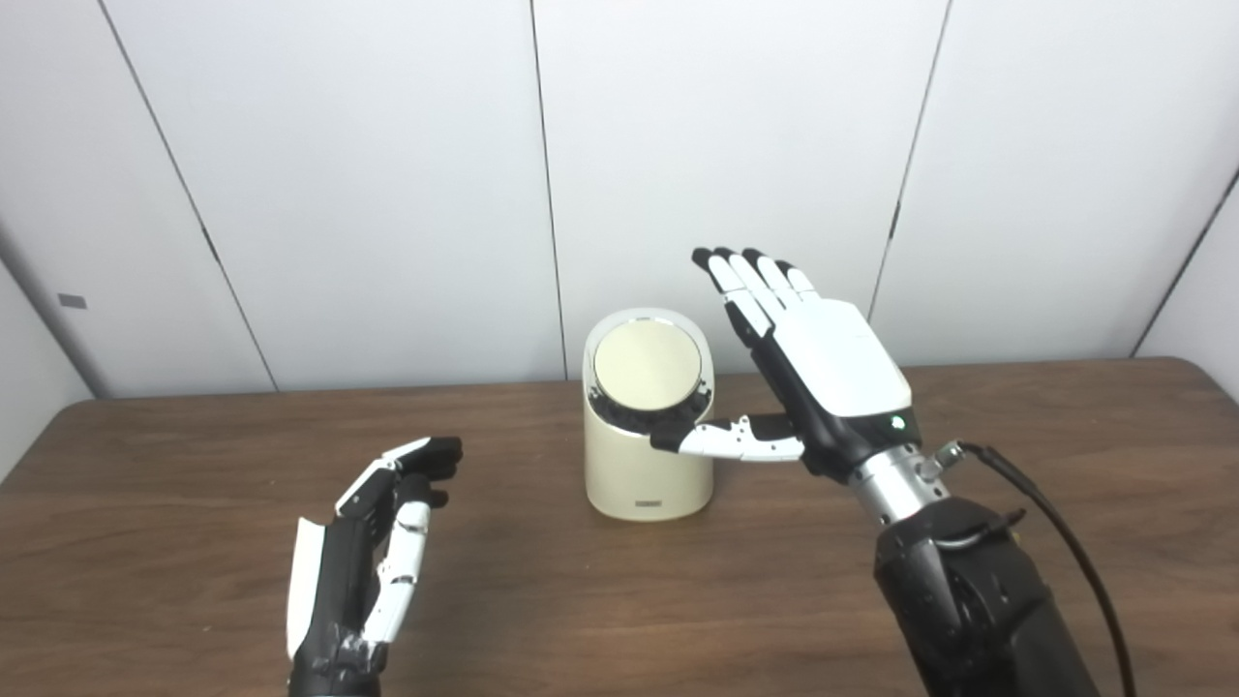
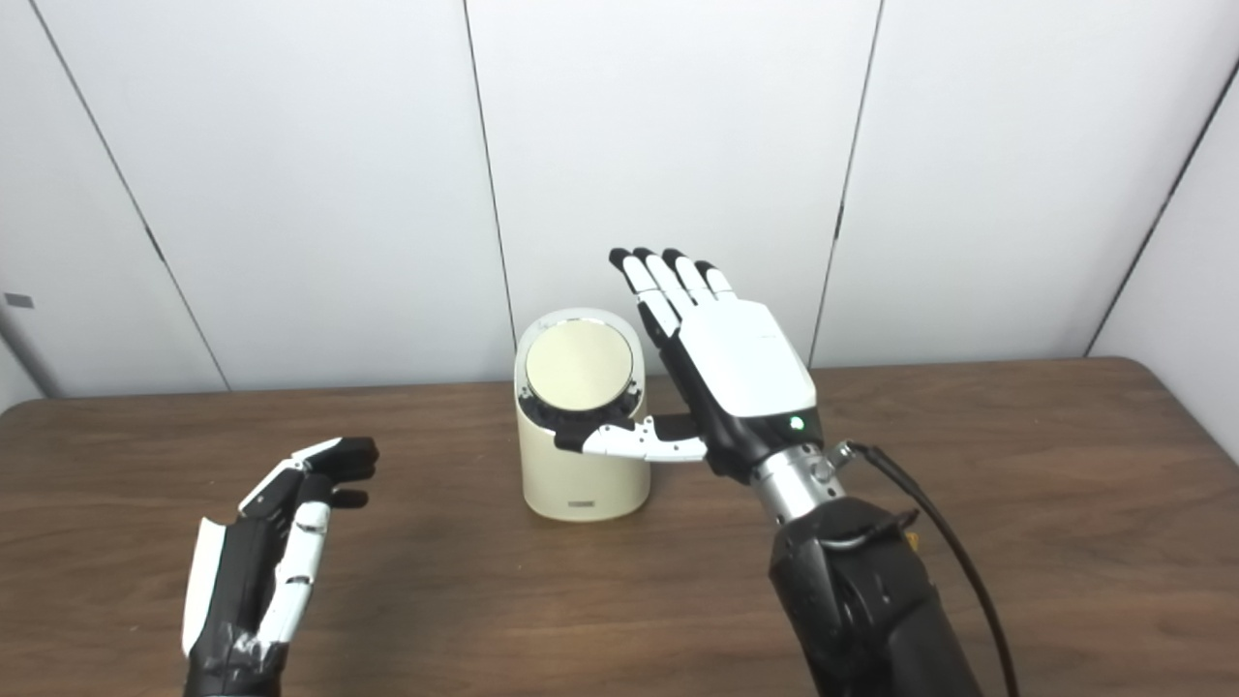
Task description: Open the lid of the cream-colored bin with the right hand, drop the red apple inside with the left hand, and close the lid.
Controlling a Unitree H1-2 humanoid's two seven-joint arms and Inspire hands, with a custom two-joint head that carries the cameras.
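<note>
1. The bin is cream-colored and stands upright on the brown wooden table, near the middle and toward the back edge, in front of the white panel wall.
2. Its lid is a round, pale gold disc, tilted to face the cameras and sitting flat within a dark ring at the top of the bin; it looks shut.
3. A small dark label shows at the bottom front of the bin.
4. The right hand is raised just beside the bin on its right, with its white back toward the cameras.
5. Its fingers are straight, close together and pointing up and away, above the level of the lid; they hold nothing.
6. The right thumb sticks out sideways to the left, and its dark tip lies across the front lower rim of the lid ring; whether it touches or only overlaps the rim cannot be told.
7. A black cable runs from the right wrist down along the black forearm.
8. The left hand is held well above the table to the left of the bin, well apart from it, edge-on with the palm turned inward.
9. Its fingers are loosely curled but apart, and they grip nothing.
</note>
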